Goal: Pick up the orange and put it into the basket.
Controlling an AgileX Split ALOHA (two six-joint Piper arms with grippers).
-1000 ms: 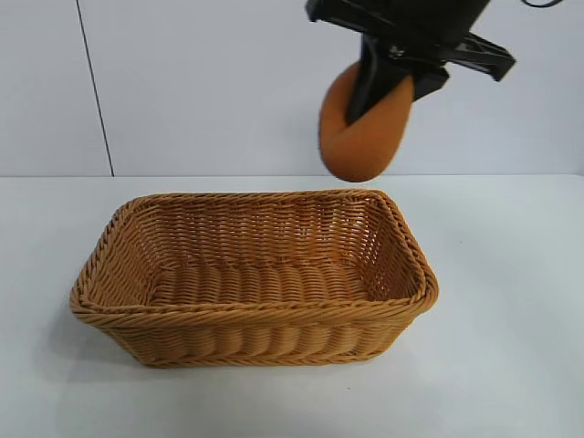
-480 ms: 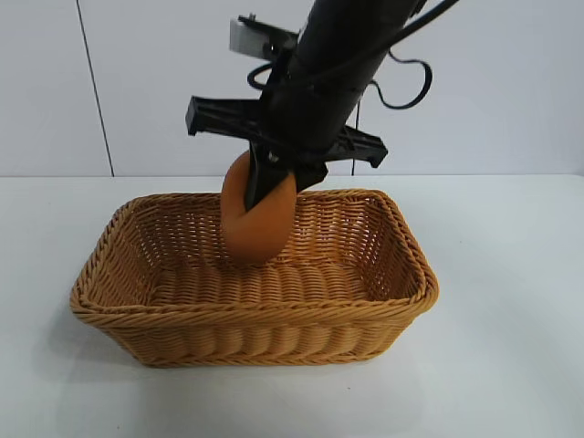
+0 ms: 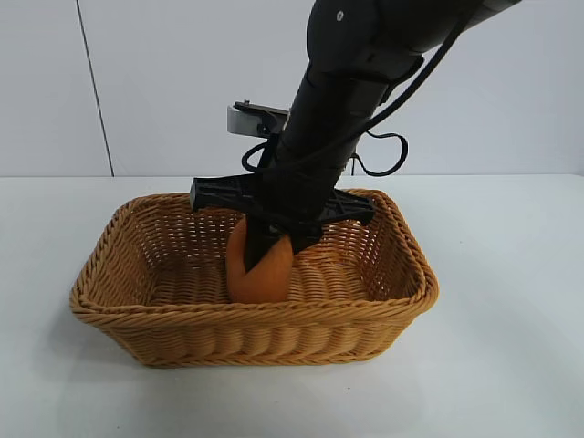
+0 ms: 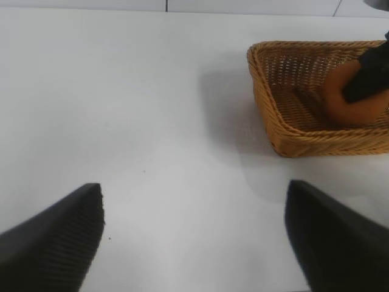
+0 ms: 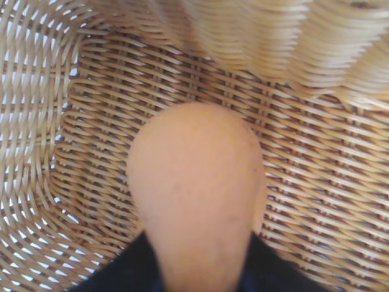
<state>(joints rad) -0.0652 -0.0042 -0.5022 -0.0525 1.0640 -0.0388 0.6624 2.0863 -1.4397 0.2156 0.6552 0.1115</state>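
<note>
Nearly done, by the look of it: carry and lowering complete, release and retreat left. White table [image 3: 511,274], smooth, matte, bare around the work area. On it the basket [image 3: 246,319], large rectangular tan-orange wicker, sloping ribbed sides, braided double rim, open weave letting light through the walls in the right wrist view. Reaching down into it from above, the right gripper [image 3: 265,257], black, hard plastic, crossbar level with the rim, fingers pinching the orange [image 3: 260,269] from both sides. Orange well inside the basket, roughly centre, below rim height, bottom at or just above the woven floor; contact not clear. Dull orange-brown lump, rounded, matte, faintly pitted, slightly squeezed into an elongated shape, so probably soft and spongy. Left gripper [image 4: 194,237] parked well apart from the basket over bare table, ribbed dark pads spread wide, holding nothing. Remaining: let go, lift out clear of the rim.
</note>
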